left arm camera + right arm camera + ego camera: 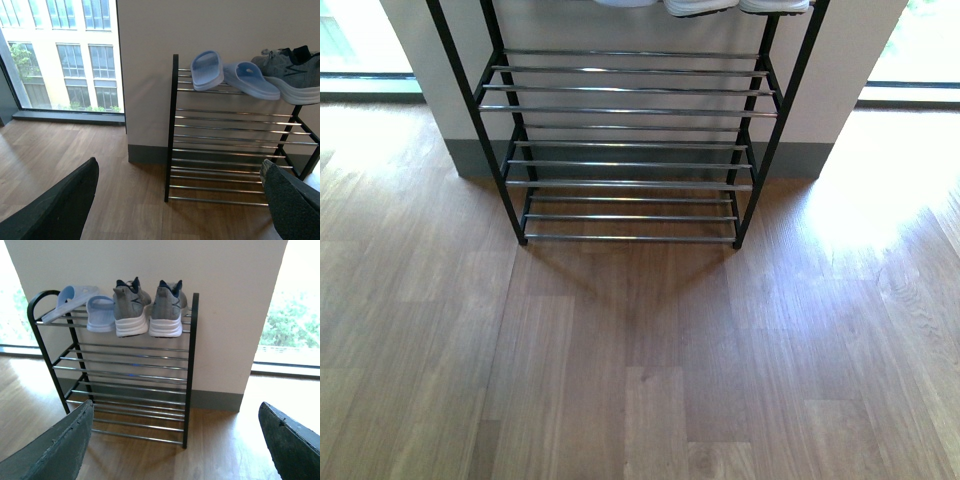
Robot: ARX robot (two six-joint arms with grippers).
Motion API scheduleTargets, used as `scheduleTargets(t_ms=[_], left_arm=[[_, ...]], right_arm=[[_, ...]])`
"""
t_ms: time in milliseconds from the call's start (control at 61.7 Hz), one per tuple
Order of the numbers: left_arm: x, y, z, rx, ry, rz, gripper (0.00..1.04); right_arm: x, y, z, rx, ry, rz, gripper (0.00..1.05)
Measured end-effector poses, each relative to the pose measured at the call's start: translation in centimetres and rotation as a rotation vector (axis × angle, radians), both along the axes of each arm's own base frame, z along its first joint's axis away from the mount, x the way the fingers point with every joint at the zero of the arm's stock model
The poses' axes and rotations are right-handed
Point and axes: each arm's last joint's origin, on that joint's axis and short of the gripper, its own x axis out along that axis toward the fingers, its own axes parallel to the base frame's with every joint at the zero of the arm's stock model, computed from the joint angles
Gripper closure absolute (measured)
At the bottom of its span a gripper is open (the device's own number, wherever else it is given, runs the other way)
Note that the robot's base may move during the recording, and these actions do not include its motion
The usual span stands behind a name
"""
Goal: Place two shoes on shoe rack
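Sneakers (147,310): grey pair, side by side on the rack's (189,365) top shelf, heels outward. Slides (87,310): pale blue pair, same shelf, beside the sneakers; one tilted over the frame's curved end. Lower shelves: bare chrome bars. Left end effector (180,210) and right end effector (175,445): jaws spread wide, holding nothing, well short of the rack, above the wood floor (640,380).

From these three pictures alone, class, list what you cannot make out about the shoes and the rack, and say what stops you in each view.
- Front view: the sneakers on the shoe rack are cut off by the upper edge; only white soles show.
- Left wrist view: the far sneaker runs off the side edge; the second sneaker is out of frame.
- Right wrist view: the outer slide lies tilted, partly behind the inner slide.
- Front view: neither gripper is visible.
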Motion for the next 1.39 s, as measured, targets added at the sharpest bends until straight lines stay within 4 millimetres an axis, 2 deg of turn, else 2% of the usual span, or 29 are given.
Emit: scheduleTargets(t_ms=[1393], left_arm=[[0.0, 0.0, 0.0, 0.0, 0.0, 0.0, 0.09]], right_arm=[[0.0, 0.0, 0.0, 0.0, 0.0, 0.0, 0.09]])
